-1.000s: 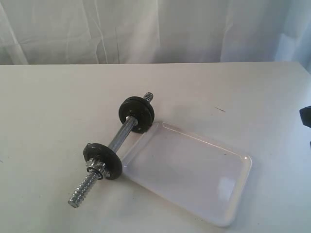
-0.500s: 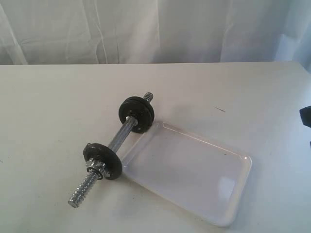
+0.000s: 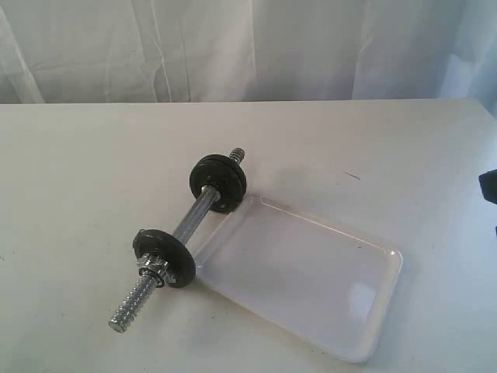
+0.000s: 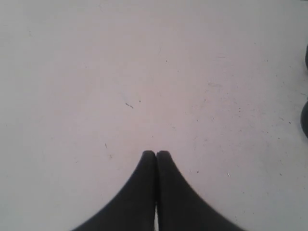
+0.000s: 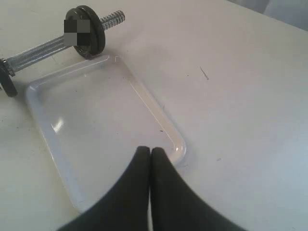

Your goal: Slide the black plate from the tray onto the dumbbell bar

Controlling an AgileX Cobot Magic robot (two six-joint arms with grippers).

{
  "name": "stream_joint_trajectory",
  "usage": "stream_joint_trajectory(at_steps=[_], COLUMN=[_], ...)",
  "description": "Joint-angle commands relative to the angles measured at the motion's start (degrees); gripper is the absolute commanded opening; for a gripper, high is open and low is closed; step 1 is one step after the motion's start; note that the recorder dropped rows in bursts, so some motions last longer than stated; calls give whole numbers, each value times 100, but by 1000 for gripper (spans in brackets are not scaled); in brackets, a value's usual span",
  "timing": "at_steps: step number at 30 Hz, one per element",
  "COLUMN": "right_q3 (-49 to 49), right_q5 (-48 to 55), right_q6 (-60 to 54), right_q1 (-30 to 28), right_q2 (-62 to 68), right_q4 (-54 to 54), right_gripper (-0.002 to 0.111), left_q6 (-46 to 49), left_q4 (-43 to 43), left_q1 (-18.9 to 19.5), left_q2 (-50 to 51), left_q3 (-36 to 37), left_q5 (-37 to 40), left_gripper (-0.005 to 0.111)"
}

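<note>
Left fingers (image 4: 149,157) pressed shut over the bench (image 4: 96,72), right fingers (image 5: 142,153) closed above the tray (image 5: 86,110) corner, dumbbell bar (image 5: 38,51) with black plates (image 5: 84,32) beyond the tray's far end

White table (image 3: 85,171), matte, faintly speckled, one small dark scratch (image 3: 352,175). Pale draped curtain (image 3: 233,47) hangs behind its far edge. Soft, even light.

The white table (image 3: 78,171) bears the dumbbell bar (image 3: 190,220) and, just beside it, the tray (image 3: 295,272).
</note>
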Motion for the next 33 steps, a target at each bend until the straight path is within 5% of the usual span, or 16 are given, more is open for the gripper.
stream_joint_trajectory(at_steps=[1, 26, 30, 33], right_q3=[21, 42, 438, 1247], right_q5=[-41, -41, -730, -2331], right_q6=[-45, -45, -237, -54], right_q1=[-27, -27, -27, -27], right_q2=[-30, -93, -387, -826], right_q4=[0, 13, -43, -8], right_gripper=[0, 0, 0, 0], left_q6=[-52, -33, -33, -33], left_q4=[-5, -5, -5, -5], left_q1=[4, 4, 4, 4], left_q2=[-22, -22, -22, -22], left_q3=[23, 23, 23, 23], left_q5=[-156, -199, -199, -199], left_gripper=[0, 0, 0, 0])
